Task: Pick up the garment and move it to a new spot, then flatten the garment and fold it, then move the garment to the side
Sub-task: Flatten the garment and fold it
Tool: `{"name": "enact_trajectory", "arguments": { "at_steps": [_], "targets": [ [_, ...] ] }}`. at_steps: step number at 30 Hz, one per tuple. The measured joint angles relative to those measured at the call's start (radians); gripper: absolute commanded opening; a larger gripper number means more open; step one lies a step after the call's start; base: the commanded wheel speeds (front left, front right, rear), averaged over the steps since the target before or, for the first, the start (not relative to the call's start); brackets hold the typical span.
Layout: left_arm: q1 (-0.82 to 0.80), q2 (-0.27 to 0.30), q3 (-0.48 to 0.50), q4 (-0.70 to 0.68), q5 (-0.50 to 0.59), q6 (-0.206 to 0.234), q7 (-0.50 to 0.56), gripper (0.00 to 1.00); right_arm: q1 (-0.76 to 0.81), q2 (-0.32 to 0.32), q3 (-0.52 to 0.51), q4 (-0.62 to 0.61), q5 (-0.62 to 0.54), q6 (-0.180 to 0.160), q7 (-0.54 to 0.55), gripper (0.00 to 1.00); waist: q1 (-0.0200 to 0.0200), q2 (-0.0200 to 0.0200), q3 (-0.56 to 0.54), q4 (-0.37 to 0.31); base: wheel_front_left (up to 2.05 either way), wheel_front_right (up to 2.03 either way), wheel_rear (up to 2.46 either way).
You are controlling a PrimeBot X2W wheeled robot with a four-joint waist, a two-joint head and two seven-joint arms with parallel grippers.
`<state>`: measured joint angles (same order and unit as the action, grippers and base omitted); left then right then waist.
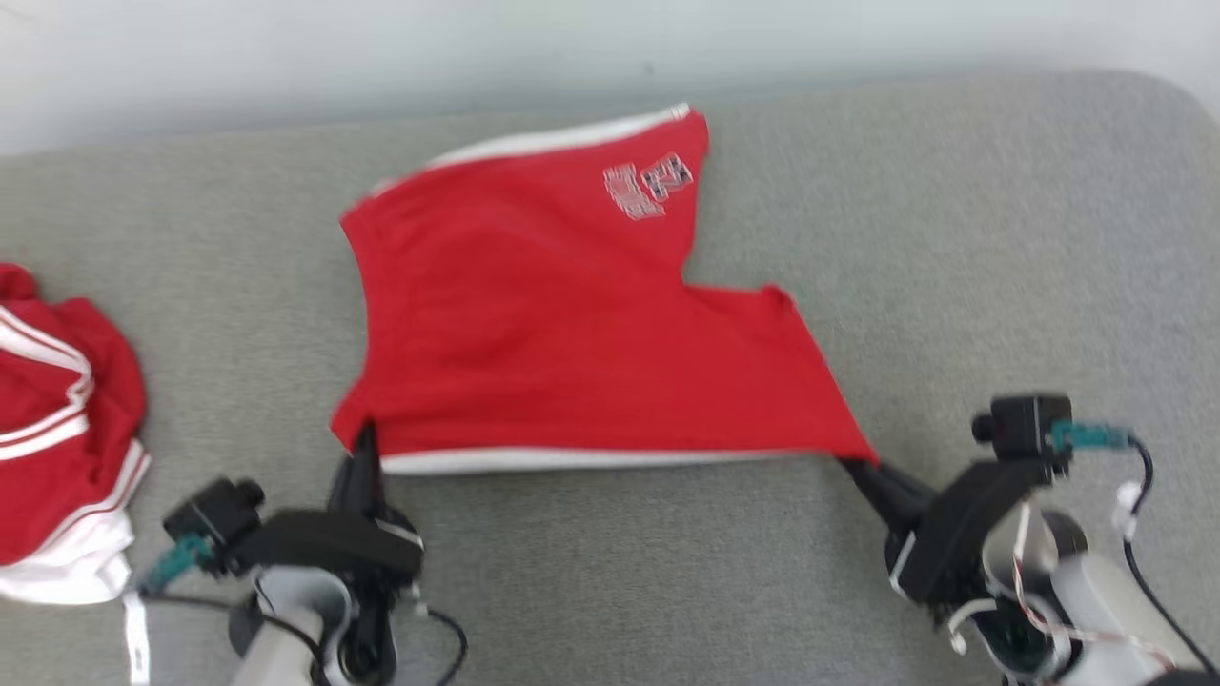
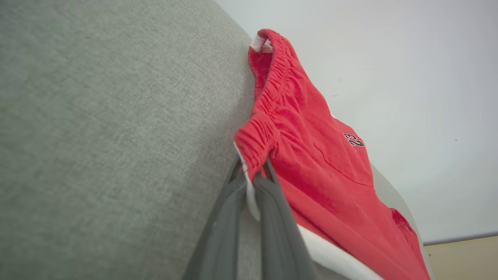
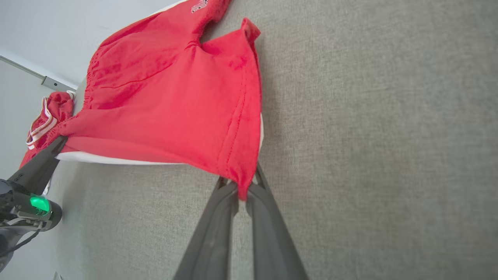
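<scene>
Two grippers pinch the red shorts, one corner each. Left gripper is clamped on the waistband corner, lower left of centre in the head view. Right gripper is clamped on a leg-hem corner, lower right. Shorts lie spread mid-frame on the grey padded surface, white-trimmed near edge taut between the grippers. Second red-and-white garment is bunched at the left edge, apart from the shorts.

The right pincer is clamped on a hem corner of the red shorts, spread over the grey table; the left pincer grips the opposite corner.
</scene>
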<state>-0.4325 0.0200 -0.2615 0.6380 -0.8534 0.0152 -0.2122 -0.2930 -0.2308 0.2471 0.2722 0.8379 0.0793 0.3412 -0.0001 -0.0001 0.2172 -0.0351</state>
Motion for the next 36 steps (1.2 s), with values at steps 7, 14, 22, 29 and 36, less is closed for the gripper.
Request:
{"name": "enact_trajectory", "arguments": {
  "at_steps": [7,14,22,29,36],
  "targets": [
    [0.098,0.007,-0.021,-0.020,0.001,-0.016,-0.002,0.00,0.149,-0.016,0.006,-0.086,0.017,0.000,0.012,0.00,0.0000,0.0000,-0.076,0.053,0.00,0.00,0.00],
    [0.200,0.021,-0.024,-0.061,0.007,-0.016,-0.008,0.95,0.231,-0.021,0.017,-0.165,0.024,-0.016,0.036,0.35,-0.0001,-0.0001,-0.132,0.085,0.00,0.00,0.00],
    [0.232,0.039,-0.045,-0.082,0.019,-0.006,0.008,1.00,0.252,-0.025,0.012,-0.190,0.027,-0.056,0.056,1.00,0.0000,-0.0001,-0.136,0.091,0.00,0.00,0.00],
    [0.270,0.078,-0.041,-0.112,0.032,0.019,0.012,1.00,0.289,-0.058,-0.020,-0.211,0.004,-0.103,0.056,1.00,0.0001,0.0000,-0.144,0.102,0.00,0.00,0.00],
    [0.286,0.186,-0.089,-0.211,0.216,0.041,-0.022,1.00,0.290,-0.028,-0.080,-0.280,-0.022,-0.142,-0.052,1.00,0.0001,0.0001,-0.178,0.117,0.00,0.00,0.00]
  ]
}}
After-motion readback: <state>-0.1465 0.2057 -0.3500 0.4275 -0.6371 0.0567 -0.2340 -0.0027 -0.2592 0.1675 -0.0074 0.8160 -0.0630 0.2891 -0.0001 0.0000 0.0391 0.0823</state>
